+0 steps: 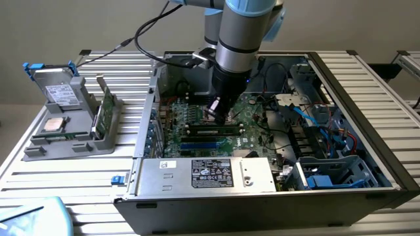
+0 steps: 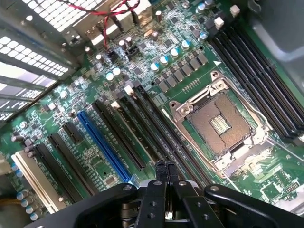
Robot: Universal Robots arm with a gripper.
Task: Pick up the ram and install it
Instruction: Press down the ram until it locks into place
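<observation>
An open computer case [image 1: 367, 98] holds a green motherboard [image 1: 253, 115]. A long ram [image 1: 213, 131] with black chips lies along a black slot in the middle of the board. My gripper [image 1: 220, 117] hangs straight down over it from the arm, tips just above or on its top edge; contact cannot be told. In the wrist view the gripper [image 2: 166, 167] is shut, its two black fingers [image 2: 160, 172] pressed together with nothing between them. They point at the long black slots [image 2: 142, 128] beside the bare processor socket [image 2: 221, 126].
A silver power supply [image 1: 203, 174] fills the case's front. Blue and red cables [image 1: 328, 125] crowd the exterior view's right side. Outside the case, a grey holder [image 1: 39, 147] carries a boxy drive [image 1: 62, 93], a square processor chip [image 1: 52, 125] and an upright green stick [image 1: 103, 114].
</observation>
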